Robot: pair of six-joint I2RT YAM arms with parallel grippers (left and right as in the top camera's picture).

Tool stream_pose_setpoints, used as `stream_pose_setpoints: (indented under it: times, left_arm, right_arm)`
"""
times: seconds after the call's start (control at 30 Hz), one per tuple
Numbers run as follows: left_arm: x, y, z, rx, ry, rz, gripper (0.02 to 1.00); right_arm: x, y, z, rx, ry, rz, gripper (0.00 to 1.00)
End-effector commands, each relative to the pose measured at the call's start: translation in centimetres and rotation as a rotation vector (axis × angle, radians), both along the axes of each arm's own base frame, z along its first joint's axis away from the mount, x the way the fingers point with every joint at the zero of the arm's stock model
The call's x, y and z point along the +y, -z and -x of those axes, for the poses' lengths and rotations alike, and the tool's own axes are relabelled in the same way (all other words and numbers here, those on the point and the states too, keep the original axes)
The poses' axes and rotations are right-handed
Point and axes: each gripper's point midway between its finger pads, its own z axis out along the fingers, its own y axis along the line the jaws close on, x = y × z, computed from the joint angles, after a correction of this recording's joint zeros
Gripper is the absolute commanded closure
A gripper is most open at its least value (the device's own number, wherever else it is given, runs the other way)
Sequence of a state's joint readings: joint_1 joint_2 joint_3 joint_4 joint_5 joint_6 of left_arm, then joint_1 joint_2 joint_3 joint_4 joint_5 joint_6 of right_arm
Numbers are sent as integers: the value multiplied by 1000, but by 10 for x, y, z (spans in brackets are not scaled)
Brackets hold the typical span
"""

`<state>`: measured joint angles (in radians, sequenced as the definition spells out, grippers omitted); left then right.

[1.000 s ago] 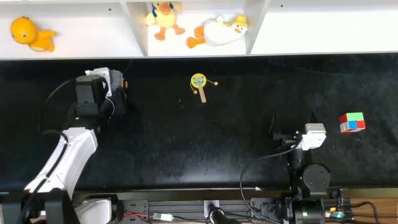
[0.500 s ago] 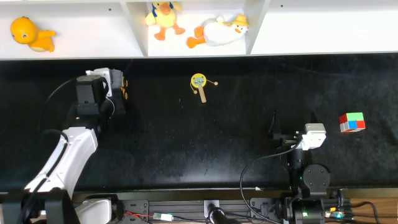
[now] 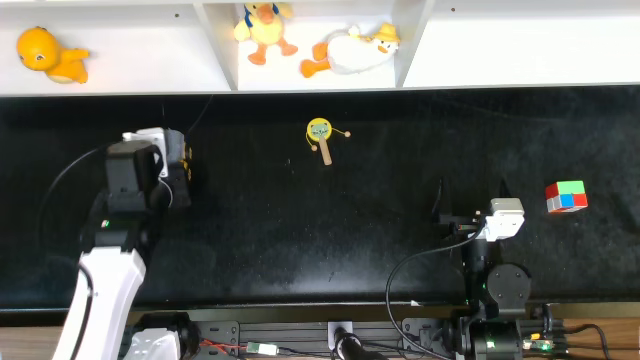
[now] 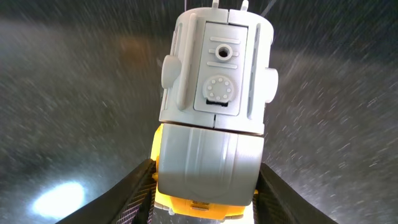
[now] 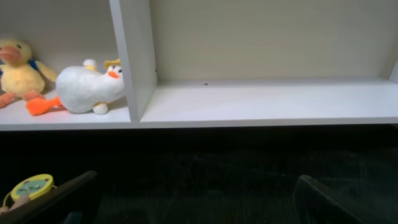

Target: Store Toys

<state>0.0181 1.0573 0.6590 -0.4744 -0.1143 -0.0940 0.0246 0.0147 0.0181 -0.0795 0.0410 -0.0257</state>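
Observation:
My left gripper [image 3: 180, 162] is shut on a grey-and-white robot toy [image 4: 214, 93] with a yellow underside, held above the dark mat at the left of the table. The toy stands between the left fingers [image 4: 134, 193] in the left wrist view. A small rattle drum [image 3: 320, 132] with a wooden handle lies on the mat in front of the middle shelf compartment. A coloured cube [image 3: 566, 196] sits at the far right. My right gripper [image 3: 470, 203] is held above the table near the front right, open with nothing in it, and faces the shelf.
A white shelf [image 3: 420, 55] runs along the back. An orange duck [image 3: 50, 52] is in its left compartment; a yellow duck plush [image 3: 265, 25] and a white goose plush [image 3: 350, 48] share the middle one. The divider [image 5: 134, 59] separates them from the right compartment.
My left arm has drawn back from the shelf, towards the table's front and slightly left, with the robot toy still held. The right arm has not moved.

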Motion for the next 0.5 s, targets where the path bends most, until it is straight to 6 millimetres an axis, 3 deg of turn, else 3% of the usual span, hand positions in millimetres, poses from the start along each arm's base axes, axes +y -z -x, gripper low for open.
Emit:
stream_pose_setpoints:
  times: [0.03,0.27,0.5]
  left_arm:
    - [0,-26,-4,-102,14,-18,698]
    - [-8,-47,-32,-203,46,17,704]
    - [-8,-65,-72,-223,47,16,713]
  right_arm:
    - [-2,3,0,-1,10,-4,5]
    - [-2,3,0,-1,9,-4,5]
    - [-2,3,0,-1,9,-4,7]
